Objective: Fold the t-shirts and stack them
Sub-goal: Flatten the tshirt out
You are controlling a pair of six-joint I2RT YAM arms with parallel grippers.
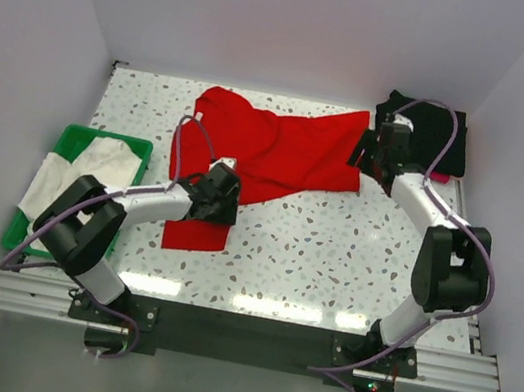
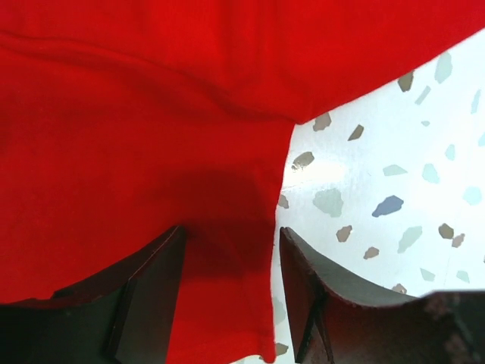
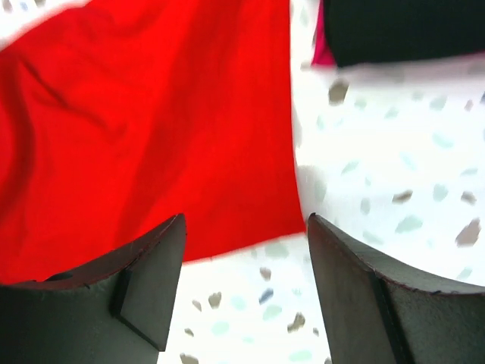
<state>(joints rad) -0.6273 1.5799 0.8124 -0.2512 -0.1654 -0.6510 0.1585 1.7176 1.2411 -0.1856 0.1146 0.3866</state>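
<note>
A bright red t-shirt (image 1: 290, 150) lies rumpled across the middle and back of the table, with a flap hanging toward the front left. My left gripper (image 1: 219, 197) is open over that flap. In the left wrist view the red cloth (image 2: 136, 152) runs between the fingers (image 2: 151, 288), its edge inside the gap. My right gripper (image 1: 362, 158) is open just above the shirt's right corner (image 3: 151, 114); bare table shows between its fingers (image 3: 356, 288). Black folded shirts (image 1: 453, 149) lie at the back right and also show in the right wrist view (image 3: 402, 30). A white shirt (image 1: 95, 162) lies in the basket.
A green plastic basket (image 1: 100, 134) stands at the left edge of the speckled table (image 1: 332, 259). White walls close in the back and sides. A bit of pink cloth (image 3: 322, 49) peeks from under the black stack.
</note>
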